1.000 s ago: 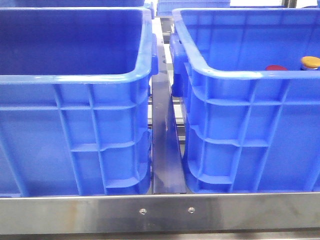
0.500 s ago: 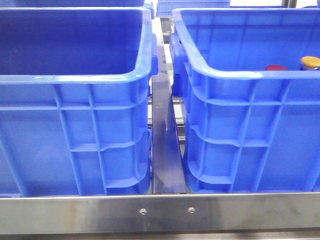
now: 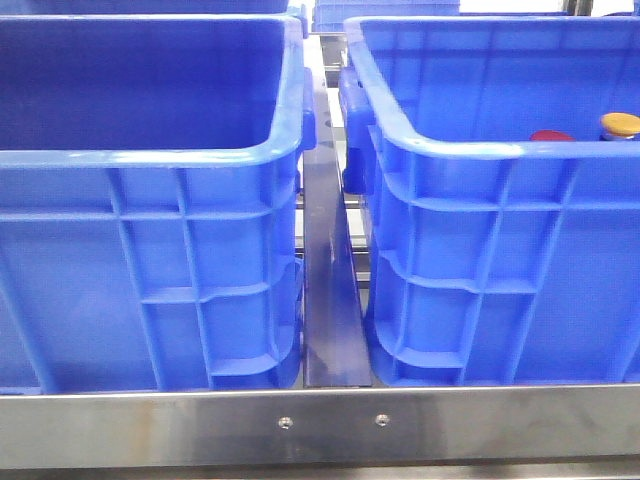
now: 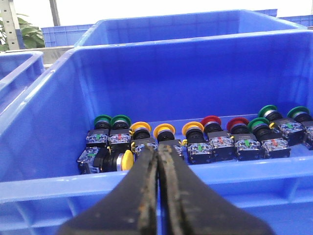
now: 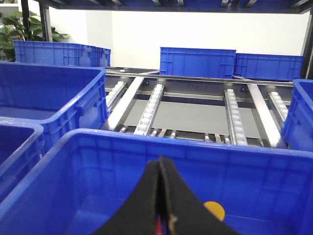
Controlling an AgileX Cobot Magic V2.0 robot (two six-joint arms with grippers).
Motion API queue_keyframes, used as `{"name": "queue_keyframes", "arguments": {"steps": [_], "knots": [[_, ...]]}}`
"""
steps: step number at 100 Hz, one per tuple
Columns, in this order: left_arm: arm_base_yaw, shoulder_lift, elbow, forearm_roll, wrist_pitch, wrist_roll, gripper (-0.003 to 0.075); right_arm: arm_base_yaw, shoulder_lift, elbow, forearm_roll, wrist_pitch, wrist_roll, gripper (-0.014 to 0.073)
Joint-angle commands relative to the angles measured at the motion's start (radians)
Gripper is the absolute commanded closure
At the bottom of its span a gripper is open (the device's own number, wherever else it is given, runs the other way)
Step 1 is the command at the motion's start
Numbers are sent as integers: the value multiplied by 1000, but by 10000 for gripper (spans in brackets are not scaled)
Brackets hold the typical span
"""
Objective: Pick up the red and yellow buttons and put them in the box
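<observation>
In the front view a red button (image 3: pixel 552 134) and a yellow button (image 3: pixel 621 124) peek over the near rim of the right blue box (image 3: pixel 470 150); no gripper shows there. The right wrist view looks into a blue box (image 5: pixel 122 139) with a yellow button (image 5: pixel 215 209) on its floor. My right gripper (image 5: pixel 160 159) hangs shut above the near wall, a red sliver (image 5: pixel 157 226) showing behind its fingers. My left gripper (image 4: pixel 158 147) is shut over the near rim of a crate (image 4: pixel 44 183) that holds a row of yellow (image 4: pixel 164 130), red (image 4: pixel 211 121) and green (image 4: pixel 102 119) push buttons.
A second deep blue crate (image 3: pixel 150 155) stands at the left, its floor hidden. A dark rail (image 3: pixel 330 300) runs between the two crates and a steel edge (image 3: pixel 320 425) fronts them. Roller tracks (image 5: pixel 151 105) and more blue crates (image 5: pixel 195 61) lie beyond.
</observation>
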Motion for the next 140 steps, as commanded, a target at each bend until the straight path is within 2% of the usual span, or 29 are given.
{"name": "queue_keyframes", "arguments": {"steps": [1, 23, 45, 52, 61, 71, 81, 105, 134, 140], "knots": [[1, -31, 47, -2, -81, -6, 739, -4, -2, -27, -95, -7, 86, 662], [1, -31, 47, -2, -81, -6, 739, 11, -4, -28, -598, -52, 594, 662], [1, -31, 47, -2, -81, -6, 739, 130, -4, -27, -1209, -176, 1178, 662], [1, -31, 47, -2, -81, -6, 739, 151, -4, -27, -1358, -200, 1336, 662], [1, -31, 47, -2, -81, -6, 739, 152, -4, -27, -1466, -216, 1483, 662], [1, -31, 47, -2, -81, -6, 739, 152, -30, -15, -1523, -226, 1529, 662], [1, -31, 47, -2, -81, -6, 739, 152, -87, 48, -1528, -301, 1529, 662], [1, -31, 47, -2, -81, -6, 739, 152, -304, 318, -1528, -443, 1529, 662], [1, -31, 47, -2, -81, -6, 739, 152, -598, 560, -1528, -447, 1529, 662], [1, -31, 47, -2, -81, -6, 739, 150, -644, 560, -1528, -391, 1530, 662]]}}
